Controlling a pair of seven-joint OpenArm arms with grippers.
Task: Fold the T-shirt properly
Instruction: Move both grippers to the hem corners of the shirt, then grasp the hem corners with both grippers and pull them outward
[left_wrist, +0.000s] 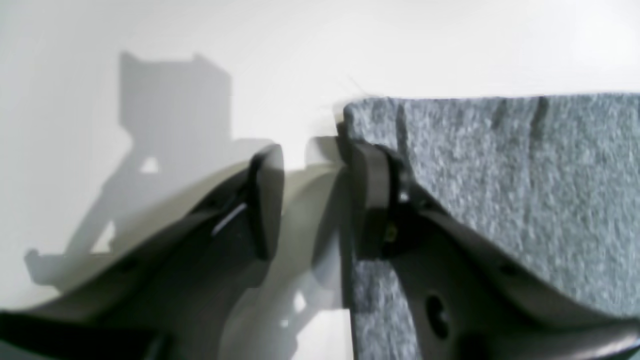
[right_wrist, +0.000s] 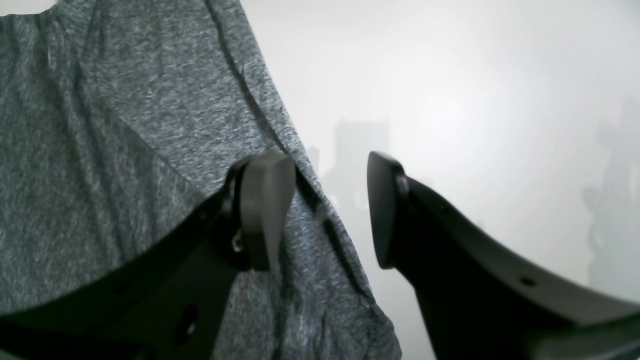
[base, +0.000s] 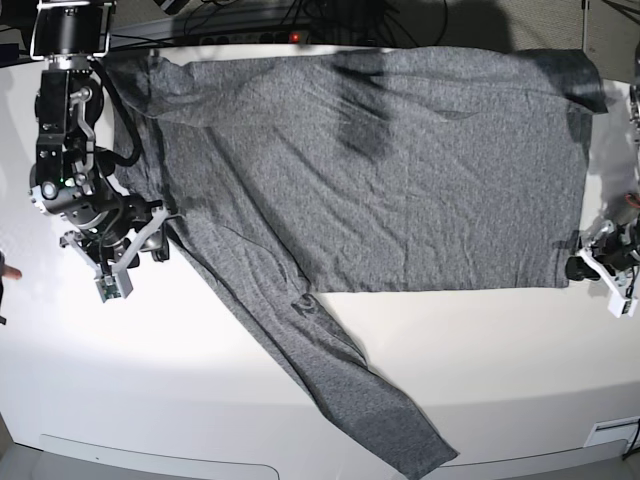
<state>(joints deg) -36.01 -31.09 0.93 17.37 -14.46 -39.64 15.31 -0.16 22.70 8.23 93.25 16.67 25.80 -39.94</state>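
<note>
A large heather-grey knit T-shirt (base: 380, 170) with long sleeves is seen spread flat across a white table (base: 200, 400), its body stretched from the far left to the far right of the base view. One long sleeve (base: 340, 380) is laid out diagonally from the shirt's left side toward the near edge of the table, where its cuff almost reaches the rim. A darker shadow patch is cast on the cloth near the far edge. The left gripper (left_wrist: 312, 200) is found at the shirt's near right corner in the base view; in the left wrist view its dark fingers (left_wrist: 267, 200) are held apart, one over bare table and the other (left_wrist: 372, 185) against the corner edge of the fabric, with no cloth pinched between them. The right gripper (right_wrist: 327, 210) is positioned at the opposite side, beside the point where the sleeve leaves the body. Its jaws are also spread: one black pad (right_wrist: 265, 200) is set over the grey knit just inside the hem, the other black pad (right_wrist: 382, 210) over the white surface, and nothing is grasped.
</note>
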